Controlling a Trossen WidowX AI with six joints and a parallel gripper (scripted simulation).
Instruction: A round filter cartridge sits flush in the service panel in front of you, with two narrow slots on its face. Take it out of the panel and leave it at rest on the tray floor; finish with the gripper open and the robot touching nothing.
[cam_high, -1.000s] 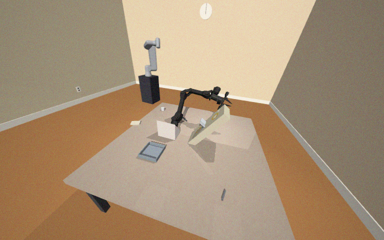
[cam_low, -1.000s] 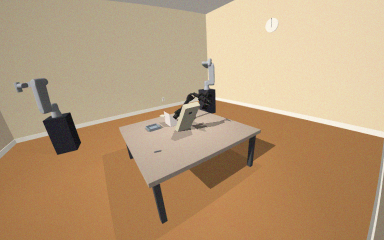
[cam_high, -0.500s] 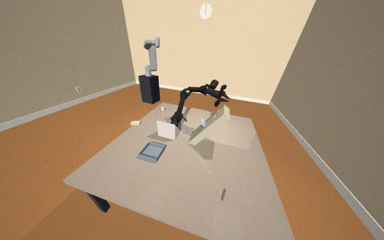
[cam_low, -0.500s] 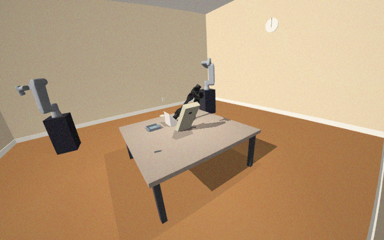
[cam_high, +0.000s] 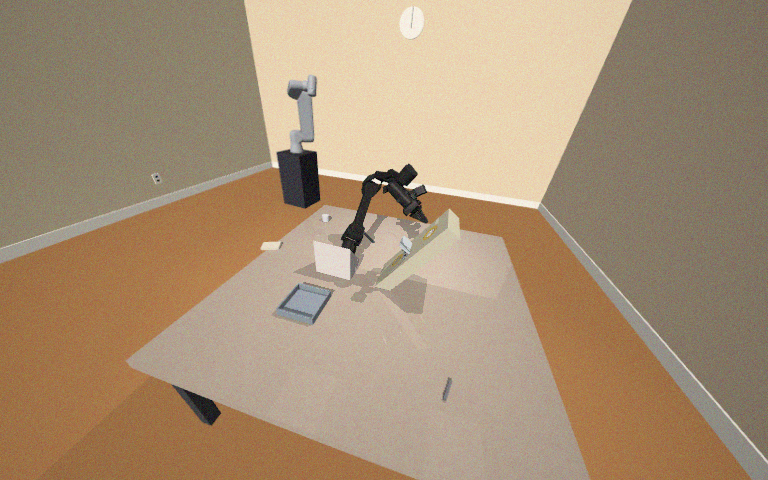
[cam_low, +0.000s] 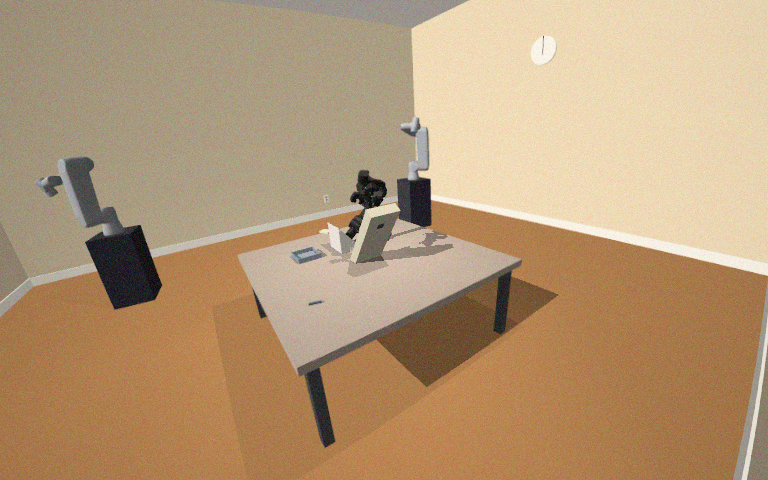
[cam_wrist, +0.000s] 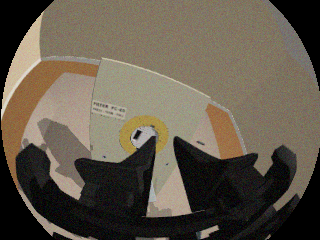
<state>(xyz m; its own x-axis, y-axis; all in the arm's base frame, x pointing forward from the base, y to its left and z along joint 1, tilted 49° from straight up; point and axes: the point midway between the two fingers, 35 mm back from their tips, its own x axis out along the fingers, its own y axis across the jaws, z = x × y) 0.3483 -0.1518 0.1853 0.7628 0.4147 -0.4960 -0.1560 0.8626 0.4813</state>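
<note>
The round cartridge (cam_wrist: 144, 141) is a pale disc with dark slot marks, inside a yellow ring (cam_wrist: 127, 133) on the pale green service panel (cam_high: 419, 258) (cam_low: 376, 237) (cam_wrist: 150, 90). It appears seated in the panel; its exact depth cannot be told. In the top view the panel leans back and a yellow ring (cam_high: 430, 232) shows near its top. My gripper (cam_high: 425, 220) (cam_wrist: 164, 139) is partly open with nothing between its fingertips. It hangs off the panel's upper face, and the left finger overlaps the ring's lower right in the wrist view. The blue-grey tray (cam_high: 305, 301) (cam_low: 306, 254) holds nothing visible.
A white upright board (cam_high: 333, 260) (cam_low: 338, 240) stands between arm base and tray. A pale block (cam_high: 406, 244) stands out from the panel's lower face, near a second yellow patch. A grey bar (cam_high: 446, 389) (cam_low: 316, 302) and a white cup (cam_high: 325, 217) are on the table.
</note>
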